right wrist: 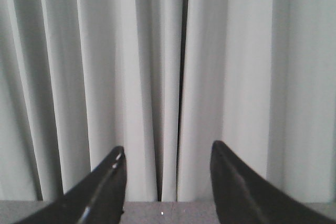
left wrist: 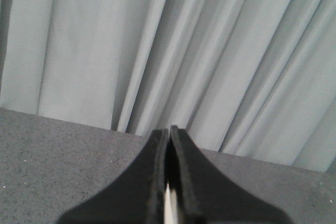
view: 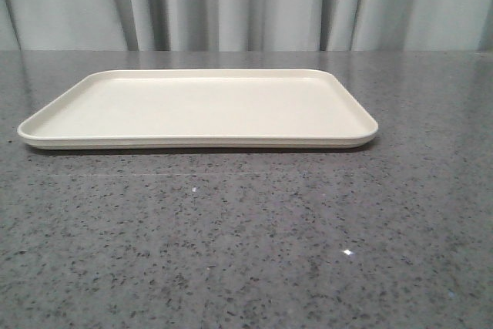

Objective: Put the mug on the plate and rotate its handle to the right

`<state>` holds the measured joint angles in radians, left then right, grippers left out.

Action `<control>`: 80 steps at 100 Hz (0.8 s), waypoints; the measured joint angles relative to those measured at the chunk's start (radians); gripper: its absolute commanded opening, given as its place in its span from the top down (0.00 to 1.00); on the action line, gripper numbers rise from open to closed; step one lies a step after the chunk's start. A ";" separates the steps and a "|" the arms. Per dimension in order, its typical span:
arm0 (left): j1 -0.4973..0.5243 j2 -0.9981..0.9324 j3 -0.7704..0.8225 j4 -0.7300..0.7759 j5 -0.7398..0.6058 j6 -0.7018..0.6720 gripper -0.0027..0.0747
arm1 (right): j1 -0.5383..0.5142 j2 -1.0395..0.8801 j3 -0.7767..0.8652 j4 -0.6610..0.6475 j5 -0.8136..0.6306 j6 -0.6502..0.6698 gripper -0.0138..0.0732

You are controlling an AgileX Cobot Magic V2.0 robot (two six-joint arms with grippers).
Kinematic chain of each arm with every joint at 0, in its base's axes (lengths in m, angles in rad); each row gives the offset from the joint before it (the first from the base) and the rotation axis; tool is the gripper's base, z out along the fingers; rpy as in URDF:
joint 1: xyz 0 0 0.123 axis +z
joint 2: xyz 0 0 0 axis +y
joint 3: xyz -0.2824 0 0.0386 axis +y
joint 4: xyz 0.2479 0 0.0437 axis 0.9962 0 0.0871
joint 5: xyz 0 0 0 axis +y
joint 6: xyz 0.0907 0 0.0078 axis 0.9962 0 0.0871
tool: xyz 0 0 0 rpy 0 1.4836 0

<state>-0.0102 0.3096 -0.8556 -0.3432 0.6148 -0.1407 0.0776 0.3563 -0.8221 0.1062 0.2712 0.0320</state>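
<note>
Mug not visible in any of the 3 views, so its place is unknown; handle likewise unseen. Plate (view: 197, 105) lies flat near the counter's far edge, left of centre with a wide bare stretch on the right, nothing on it. Counter (view: 246, 244) is speckled grey stone, curtain (view: 246, 5) behind it.

Left tool (left wrist: 169, 132) has fingers pressed together, holding nothing, aimed at the curtain over the far edge. Right tool (right wrist: 167, 153) has fingers spread wide apart, holding nothing, also facing the curtain. Neither arm shows in the front view.

Judgement: task not started, mug has to be located first. Risks: both wrist cameras look away from the counter, so a reach starts blind; the left tool must open before any grasp; the plate's low rim could catch the mug base on placement and tip it.
</note>
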 measured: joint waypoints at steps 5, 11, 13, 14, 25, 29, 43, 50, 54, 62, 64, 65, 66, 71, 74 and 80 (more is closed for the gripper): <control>0.000 0.018 -0.010 -0.019 0.015 0.022 0.98 | 0.000 0.000 0.000 0.000 -0.011 0.000 0.40; 0.000 0.036 -0.026 -0.041 0.028 0.045 0.94 | 0.000 0.000 0.000 0.000 -0.020 0.000 0.40; 0.000 0.043 -0.031 -0.048 0.035 0.047 0.92 | 0.000 0.000 0.000 0.000 -0.023 0.000 0.40; 0.000 0.044 -0.031 -0.050 0.036 0.052 0.91 | 0.000 0.000 0.000 0.000 -0.025 0.000 0.40; 0.000 0.067 -0.050 -0.076 0.065 0.076 0.76 | 0.000 0.000 0.000 0.000 -0.032 0.000 0.40; 0.000 0.075 -0.052 -0.088 0.070 0.081 0.69 | 0.000 0.000 0.000 0.000 -0.033 0.000 0.40; 0.000 0.097 -0.055 -0.112 0.077 0.094 0.51 | 0.000 0.000 0.000 0.000 -0.036 -0.002 0.40; 0.000 0.106 -0.055 -0.118 0.079 0.095 0.46 | 0.000 0.000 0.000 0.000 -0.036 -0.002 0.40; 0.000 0.108 -0.055 -0.121 0.079 0.097 0.45 | 0.000 0.000 0.000 0.000 -0.036 -0.002 0.40; 0.000 0.112 -0.055 -0.123 0.079 0.097 0.45 | 0.000 0.000 0.000 0.000 -0.036 -0.002 0.40; 0.000 0.112 -0.055 -0.123 0.079 0.097 0.45 | 0.000 0.000 0.000 0.000 -0.036 -0.002 0.40; 0.000 0.112 -0.055 -0.123 0.079 0.097 0.45 | 0.000 0.000 0.000 0.000 -0.036 -0.002 0.40; 0.000 0.112 -0.055 -0.125 0.079 0.097 0.45 | 0.000 0.000 0.000 0.000 -0.036 -0.002 0.40; 0.000 0.112 -0.055 -0.125 0.077 0.097 0.45 | 0.000 0.000 0.000 0.000 -0.036 -0.002 0.40; 0.000 0.112 -0.055 -0.125 0.075 0.097 0.46 | 0.000 0.000 0.000 0.000 -0.036 -0.002 0.40; 0.000 0.112 -0.055 -0.127 0.069 0.097 0.47 | 0.000 0.000 0.000 0.000 -0.036 -0.002 0.40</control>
<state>-0.0102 0.4218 -0.9108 -0.4701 0.6834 -0.0441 0.0776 0.3563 -0.8221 0.1062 0.2356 0.0303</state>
